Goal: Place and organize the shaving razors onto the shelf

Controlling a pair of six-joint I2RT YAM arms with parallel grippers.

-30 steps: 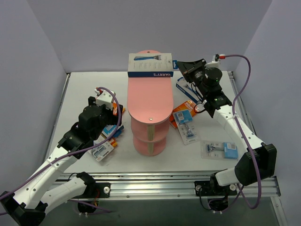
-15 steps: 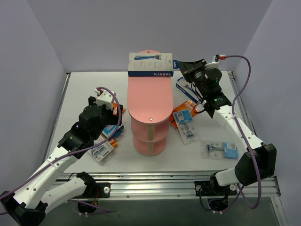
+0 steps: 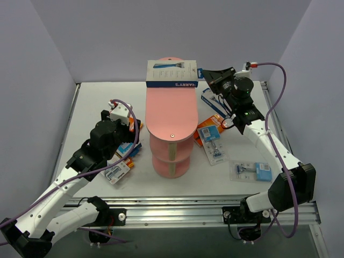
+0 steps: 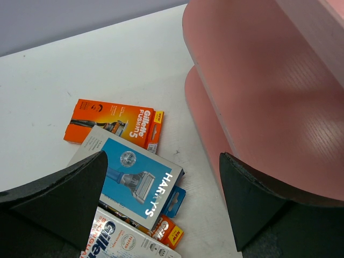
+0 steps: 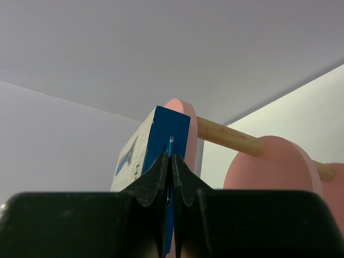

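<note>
A white-and-blue Harry's box [image 3: 172, 74] lies across the far end of the pink shelf's oval top tier [image 3: 171, 115]. My right gripper [image 3: 204, 75] is shut on the blue hang tab at the box's right end; the right wrist view shows the jaws pinched on the tab [image 5: 171, 158], with the box [image 5: 156, 137] beyond them. My left gripper [image 3: 130, 134] is open and empty above a pile of razor packs left of the shelf: a Harry's box [image 4: 134, 180], an orange Gillette card [image 4: 115, 121] and a white Gillette pack [image 4: 121, 242].
Right of the shelf lie an orange-and-blue pack [image 3: 209, 133], a clear blister pack [image 3: 216, 153], a blister with a blue card [image 3: 251, 171] and a blue pack [image 3: 213, 103] under the right arm. The shelf's lower round tiers [image 4: 269, 91] are close to my left gripper's right finger [image 4: 258, 209].
</note>
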